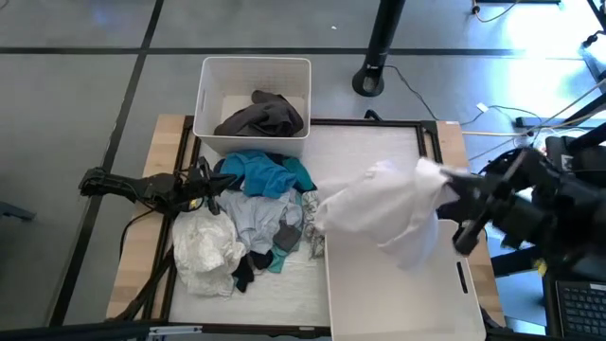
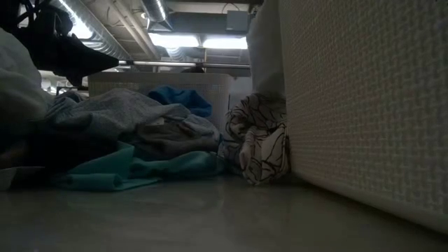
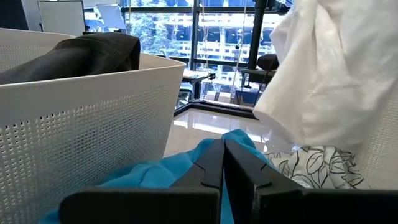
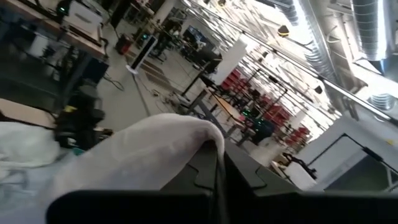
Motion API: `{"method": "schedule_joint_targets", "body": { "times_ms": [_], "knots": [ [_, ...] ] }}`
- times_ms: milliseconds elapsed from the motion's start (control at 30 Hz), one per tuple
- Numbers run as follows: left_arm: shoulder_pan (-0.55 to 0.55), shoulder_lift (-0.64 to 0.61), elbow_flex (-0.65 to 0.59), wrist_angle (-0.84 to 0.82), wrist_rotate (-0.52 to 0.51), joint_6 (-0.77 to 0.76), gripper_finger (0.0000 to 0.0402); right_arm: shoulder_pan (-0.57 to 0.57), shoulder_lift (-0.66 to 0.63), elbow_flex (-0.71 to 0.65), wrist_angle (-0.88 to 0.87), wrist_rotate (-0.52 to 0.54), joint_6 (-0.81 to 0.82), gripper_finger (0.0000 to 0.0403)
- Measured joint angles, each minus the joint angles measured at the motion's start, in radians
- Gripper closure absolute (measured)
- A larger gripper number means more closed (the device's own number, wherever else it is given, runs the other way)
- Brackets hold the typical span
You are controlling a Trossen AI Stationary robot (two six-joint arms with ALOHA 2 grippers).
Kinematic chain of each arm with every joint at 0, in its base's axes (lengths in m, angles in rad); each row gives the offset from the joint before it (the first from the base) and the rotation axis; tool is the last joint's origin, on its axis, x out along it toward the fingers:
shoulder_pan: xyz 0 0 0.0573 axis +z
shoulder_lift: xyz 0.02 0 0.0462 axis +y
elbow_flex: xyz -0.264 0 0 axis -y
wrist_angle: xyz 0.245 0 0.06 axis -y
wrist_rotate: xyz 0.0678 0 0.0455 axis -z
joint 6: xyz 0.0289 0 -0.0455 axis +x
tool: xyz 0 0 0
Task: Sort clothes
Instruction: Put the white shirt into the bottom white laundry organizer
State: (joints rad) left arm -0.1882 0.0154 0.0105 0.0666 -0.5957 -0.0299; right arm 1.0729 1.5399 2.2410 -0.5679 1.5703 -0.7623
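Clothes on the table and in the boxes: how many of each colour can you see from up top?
White garment, held up by the right gripper: 1
Dark grey, in the far bin: 1
Teal-blue: 1
Pale grey: 1
Crumpled white: 1
Leaf-patterned: 1
Total: 6; small socks too tangled to count.

I see a plain white cloth garment [image 1: 383, 213] hanging at 3 o'clock, a dark grey soft garment [image 1: 263, 116] in the white perforated plastic bin [image 1: 210, 85] at 12, a teal-blue fabric top [image 1: 263, 173] below it, a white leaf-patterned black-lined cloth [image 2: 257, 143] at centre, a pale grey garment [image 1: 254, 214], and small black socks [image 1: 248, 266] at 7.
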Motion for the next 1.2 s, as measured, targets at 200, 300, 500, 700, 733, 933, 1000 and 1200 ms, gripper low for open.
{"method": "schedule_joint_targets", "body": {
  "times_ms": [200, 300, 500, 700, 733, 933, 1000, 1200],
  "knots": [
    [0.0, 0.0, 0.0, 0.002, 0.0, 0.003, 0.0398, 0.001, 0.001, -0.168, -0.21, -0.078, 0.409, 0.0388],
    [0.0, 0.0, 0.0, 0.002, 0.0, 0.003, 0.0398, -0.001, 0.001, -0.253, -0.369, -0.209, 0.697, 0.0388],
    [0.0, 0.0, 0.0, 0.023, -0.001, 0.011, 0.0398, -0.075, 0.002, -0.464, -0.601, -0.504, 1.164, 0.0388],
    [0.0, 0.0, 0.0, 0.03, -0.001, 0.01, 0.0398, -0.136, 0.002, -0.692, -0.622, -0.793, 1.395, 0.0388],
    [0.001, 0.0, 0.0, 0.03, 0.0, 0.011, 0.0398, -0.144, 0.002, -0.731, -0.606, -0.828, 1.418, 0.0388],
    [0.001, 0.0, 0.0, 0.031, 0.0, 0.011, 0.0398, -0.184, 0.001, -0.926, -0.51, -0.99, 1.575, 0.0388],
    [0.001, 0.0, 0.0, 0.031, 0.0, 0.011, 0.0398, -0.208, 0.001, -0.966, -0.509, -1.07, 1.623, 0.0388],
    [0.001, 0.0, 0.0, 0.031, 0.0, 0.011, 0.0398, -0.261, 0.001, -0.954, -0.518, -1.225, 1.65, 0.0352]
  ]
}}
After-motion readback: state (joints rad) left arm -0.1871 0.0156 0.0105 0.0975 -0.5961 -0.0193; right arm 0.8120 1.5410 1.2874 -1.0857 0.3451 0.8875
